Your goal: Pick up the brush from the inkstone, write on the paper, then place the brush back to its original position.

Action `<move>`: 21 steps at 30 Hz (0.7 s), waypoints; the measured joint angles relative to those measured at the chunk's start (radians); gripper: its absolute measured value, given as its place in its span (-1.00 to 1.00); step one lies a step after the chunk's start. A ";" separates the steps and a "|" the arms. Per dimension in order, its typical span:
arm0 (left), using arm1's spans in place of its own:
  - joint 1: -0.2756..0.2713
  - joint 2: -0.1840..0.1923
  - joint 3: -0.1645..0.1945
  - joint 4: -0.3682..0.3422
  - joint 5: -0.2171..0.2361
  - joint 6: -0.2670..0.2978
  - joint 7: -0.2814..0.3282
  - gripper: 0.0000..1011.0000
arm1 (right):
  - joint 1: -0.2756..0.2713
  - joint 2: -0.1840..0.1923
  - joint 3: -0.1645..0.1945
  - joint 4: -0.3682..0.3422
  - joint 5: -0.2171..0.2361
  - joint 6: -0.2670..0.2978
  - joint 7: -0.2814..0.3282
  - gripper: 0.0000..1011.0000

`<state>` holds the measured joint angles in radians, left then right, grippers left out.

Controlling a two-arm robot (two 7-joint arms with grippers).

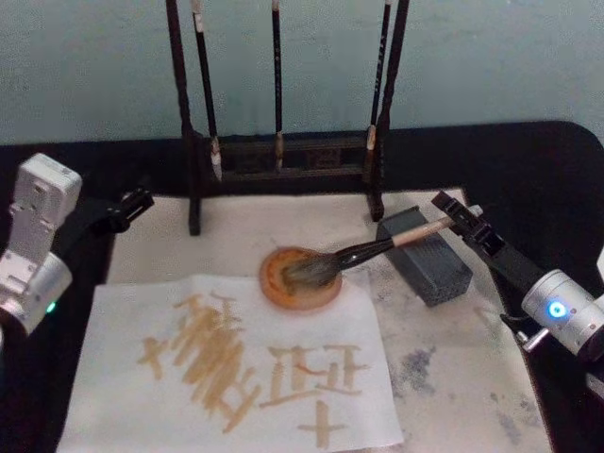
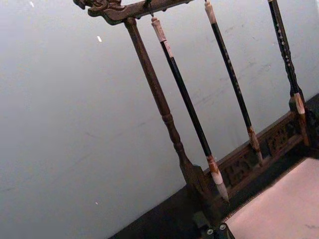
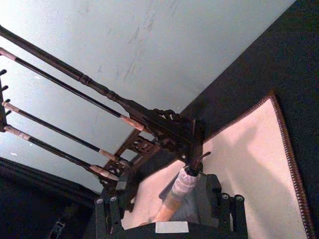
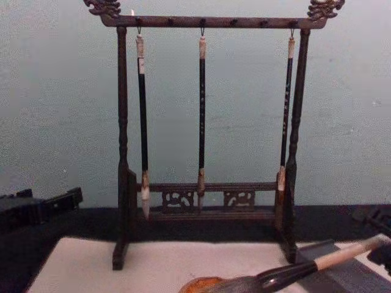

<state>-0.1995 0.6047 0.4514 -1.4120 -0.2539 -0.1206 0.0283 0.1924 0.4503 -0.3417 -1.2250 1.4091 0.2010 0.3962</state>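
The brush [image 1: 368,251] lies with its bushy head on the round brown inkstone [image 1: 283,294], its pale handle slanting up to the right over a dark grey block [image 1: 436,272]. My right gripper [image 1: 456,215] stands open around the handle's end, one finger on each side. In the right wrist view the brush handle [image 3: 175,196] runs between the spread fingers [image 3: 227,206]. From the chest the brush [image 4: 293,271] points toward the right gripper [image 4: 382,238]. The paper [image 1: 113,377] lies in front of the inkstone, covered with ochre strokes. My left gripper [image 1: 132,204] is parked open at the far left.
A tall wooden rack [image 1: 283,156] with three thin hanging brushes stands behind the inkstone on a beige mat [image 1: 472,377]. The mat's right part carries grey smudges. Black table surrounds the mat.
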 joint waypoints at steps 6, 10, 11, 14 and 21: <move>0.000 0.000 0.000 0.000 0.000 0.000 0.000 0.98 | -0.001 -0.001 0.002 -0.001 0.000 0.001 -0.001 0.98; 0.000 0.000 0.000 0.000 0.000 0.000 0.000 0.98 | -0.002 -0.001 0.003 -0.002 -0.001 0.001 -0.001 0.98; 0.000 0.000 0.000 0.000 0.000 0.000 0.000 0.98 | -0.002 -0.001 0.003 -0.002 -0.001 0.001 -0.001 0.98; 0.000 0.000 0.000 0.000 0.000 0.000 0.000 0.98 | -0.002 -0.002 0.003 -0.002 -0.001 0.002 -0.001 0.94; 0.000 0.000 0.000 0.000 0.000 0.000 0.000 0.98 | -0.003 -0.002 0.004 -0.003 -0.001 0.002 -0.002 0.61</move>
<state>-0.1995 0.6047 0.4514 -1.4120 -0.2539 -0.1206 0.0283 0.1894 0.4481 -0.3375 -1.2279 1.4084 0.2034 0.3946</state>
